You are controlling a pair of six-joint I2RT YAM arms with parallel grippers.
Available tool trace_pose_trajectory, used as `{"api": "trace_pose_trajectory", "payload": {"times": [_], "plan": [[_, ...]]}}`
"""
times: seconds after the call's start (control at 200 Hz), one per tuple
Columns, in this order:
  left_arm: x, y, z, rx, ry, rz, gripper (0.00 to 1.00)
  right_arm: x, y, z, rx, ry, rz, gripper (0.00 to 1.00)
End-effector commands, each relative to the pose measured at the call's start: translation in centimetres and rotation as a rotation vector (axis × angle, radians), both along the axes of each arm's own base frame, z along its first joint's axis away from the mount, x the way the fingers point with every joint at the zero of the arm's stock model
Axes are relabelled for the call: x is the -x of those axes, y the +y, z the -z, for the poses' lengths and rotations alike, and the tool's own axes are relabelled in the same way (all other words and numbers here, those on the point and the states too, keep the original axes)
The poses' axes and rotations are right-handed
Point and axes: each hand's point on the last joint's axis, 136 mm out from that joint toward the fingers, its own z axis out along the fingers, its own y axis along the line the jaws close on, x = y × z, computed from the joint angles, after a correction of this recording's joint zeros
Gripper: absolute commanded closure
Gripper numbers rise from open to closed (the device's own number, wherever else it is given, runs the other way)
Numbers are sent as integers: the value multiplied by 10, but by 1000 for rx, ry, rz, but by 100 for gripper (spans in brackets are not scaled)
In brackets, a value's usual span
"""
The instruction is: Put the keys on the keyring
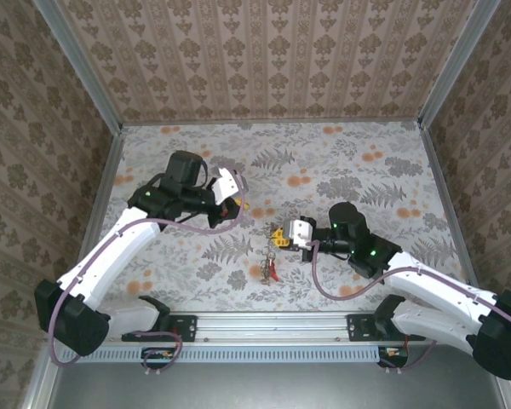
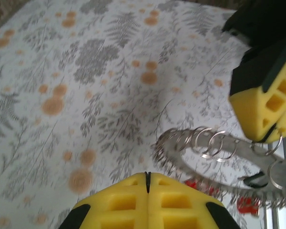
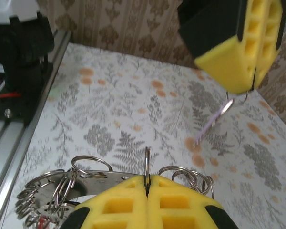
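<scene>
The right pincer (image 1: pixel 278 235) is clamped on the keyring (image 3: pixel 100 179) near the middle of the counter (image 1: pixel 366 170), with red-headed keys (image 1: pixel 270 269) just beside it. The left pincer (image 1: pixel 237 204) hovers close by, its fingers pressed together.

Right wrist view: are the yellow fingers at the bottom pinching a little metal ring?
Yes, the fingers are pressed shut on a small metal ring that sticks up between them.

My left gripper (image 1: pixel 241 204) sits left of and behind my right gripper (image 1: pixel 278 236), close by, mid table (image 1: pixel 358 170). The keyring (image 2: pixel 209 167) is below my right fingertips, with a small ring (image 3: pixel 147 160) upright between them. The keys (image 1: pixel 269 267) hang in the air, nearer the bases. A thin key (image 3: pixel 212 121) hangs under my left fingertips.
</scene>
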Motion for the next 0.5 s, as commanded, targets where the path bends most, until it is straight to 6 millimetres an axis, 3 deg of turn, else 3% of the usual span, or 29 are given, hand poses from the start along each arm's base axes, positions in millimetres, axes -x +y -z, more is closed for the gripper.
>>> {"api": "trace_pose_trajectory", "payload": {"times": [0.0,0.225,0.495], "plan": [[3,-17,-12,90,-46,51,100,6,10,-35,-184,5,-60,100],[18,-30,-12,120,-120,142,100,4,14,-35,-205,50,-84,100],[32,-31,-12,119,-142,244,100,-4,8,-32,-206,71,-47,100]]}}
